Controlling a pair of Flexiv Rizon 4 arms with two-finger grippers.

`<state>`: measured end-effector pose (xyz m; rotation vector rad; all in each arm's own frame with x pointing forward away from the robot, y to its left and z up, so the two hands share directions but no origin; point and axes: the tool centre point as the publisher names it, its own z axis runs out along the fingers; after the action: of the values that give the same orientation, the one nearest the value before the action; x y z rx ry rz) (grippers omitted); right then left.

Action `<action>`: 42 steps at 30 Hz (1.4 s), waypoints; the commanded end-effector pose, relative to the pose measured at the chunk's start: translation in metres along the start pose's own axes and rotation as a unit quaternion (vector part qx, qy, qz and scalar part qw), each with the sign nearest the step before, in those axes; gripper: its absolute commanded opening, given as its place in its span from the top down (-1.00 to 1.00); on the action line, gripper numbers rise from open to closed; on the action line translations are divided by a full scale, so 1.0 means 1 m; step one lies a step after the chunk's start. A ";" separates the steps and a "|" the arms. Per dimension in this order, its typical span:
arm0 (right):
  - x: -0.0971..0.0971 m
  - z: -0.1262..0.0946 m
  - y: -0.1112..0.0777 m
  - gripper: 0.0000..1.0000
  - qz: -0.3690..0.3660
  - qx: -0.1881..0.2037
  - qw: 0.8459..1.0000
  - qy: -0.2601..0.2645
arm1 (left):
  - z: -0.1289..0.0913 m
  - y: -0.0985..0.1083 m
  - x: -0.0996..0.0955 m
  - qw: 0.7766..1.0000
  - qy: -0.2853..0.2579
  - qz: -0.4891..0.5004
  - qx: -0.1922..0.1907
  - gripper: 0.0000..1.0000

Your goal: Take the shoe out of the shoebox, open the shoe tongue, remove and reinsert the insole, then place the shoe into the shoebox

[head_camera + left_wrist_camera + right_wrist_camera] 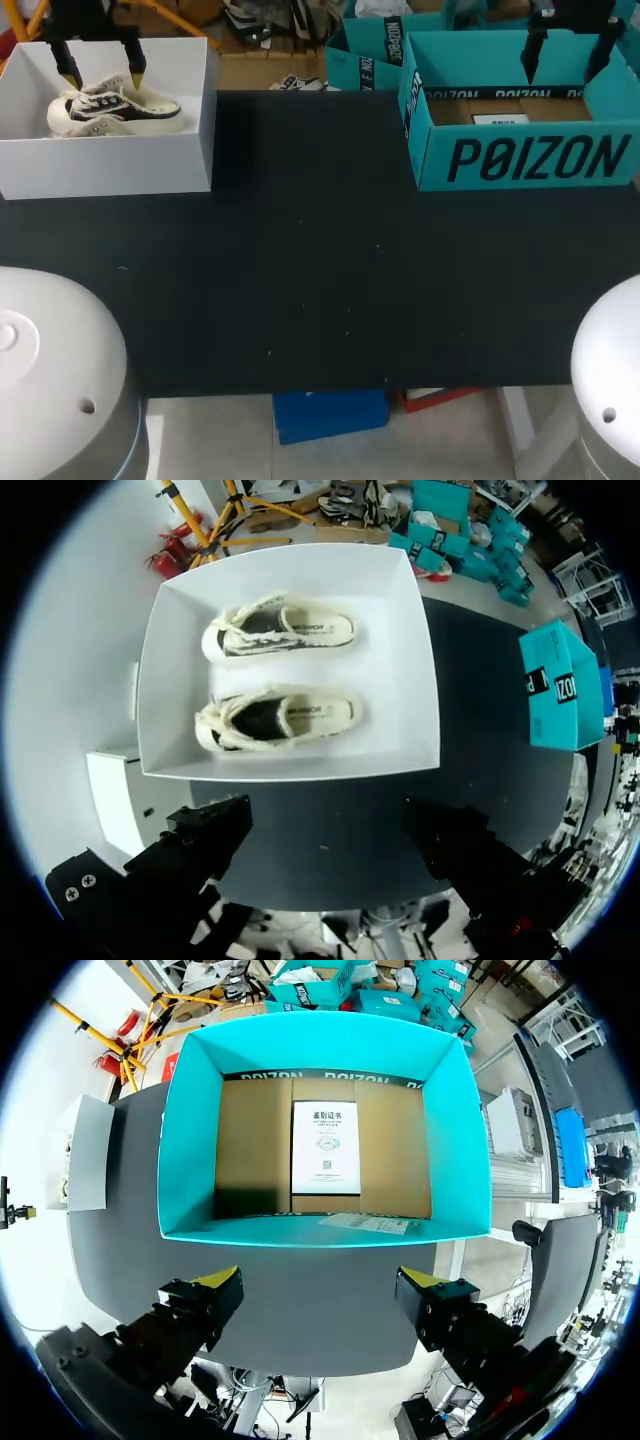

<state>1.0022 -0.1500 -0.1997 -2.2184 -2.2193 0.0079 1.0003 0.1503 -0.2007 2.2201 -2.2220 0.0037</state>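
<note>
2 cream low-top shoes with white laces and dark lining lie side by side in the white box [160, 680], toes pointing the same way, straight ahead of the left pincer [330, 830]. the shoe nearer the pincer [280, 718] sits sole down and shows its dark opening. the farther shoe [285, 635] shows more of its side, with a dark band along it. the left pincer hangs over the box with its fingers spread wide and nothing between them.

the head view shows the pair only as 1 overlapping heap, just under that pincer's yellow tips. the left wrist view separates the 2 shoes, but there the fingers look plain black.

the right pincer [320, 1295] is also spread wide and holds nothing, poised above the teal box [190, 1140]. in the head view the box's front wall hides most of its floor. the right wrist view looks straight in and shows a brown cardboard floor, a white printed sheet [325, 1147] ahead of the pincer, and a thin paper slip [365, 1223] by the nearest wall.

both boxes stand on the black table [320, 280].
</note>
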 end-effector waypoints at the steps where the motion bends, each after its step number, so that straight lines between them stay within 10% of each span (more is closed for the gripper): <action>1: 0.000 0.000 0.000 -1.00 0.000 0.000 1.000 0.000 | 0.000 0.000 0.000 1.000 0.000 0.000 0.000 -1.00; 14: 0.000 0.000 0.000 -1.00 0.000 0.000 1.000 0.000 | 0.004 -0.019 0.009 0.955 0.051 0.285 0.068 -1.00; 29: 0.000 0.000 0.000 -1.00 0.000 0.000 1.000 0.000 | 0.013 -0.038 -0.015 0.734 0.047 0.677 0.007 -1.00; 42: 0.000 0.000 0.000 -1.00 0.000 0.000 1.000 0.000 | 0.012 -0.045 -0.019 0.724 0.047 0.687 0.020 -1.00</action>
<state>1.0019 -0.1500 -0.2001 -2.2188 -2.2193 0.0067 1.0412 0.1674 -0.2143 0.5520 -3.0767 0.1713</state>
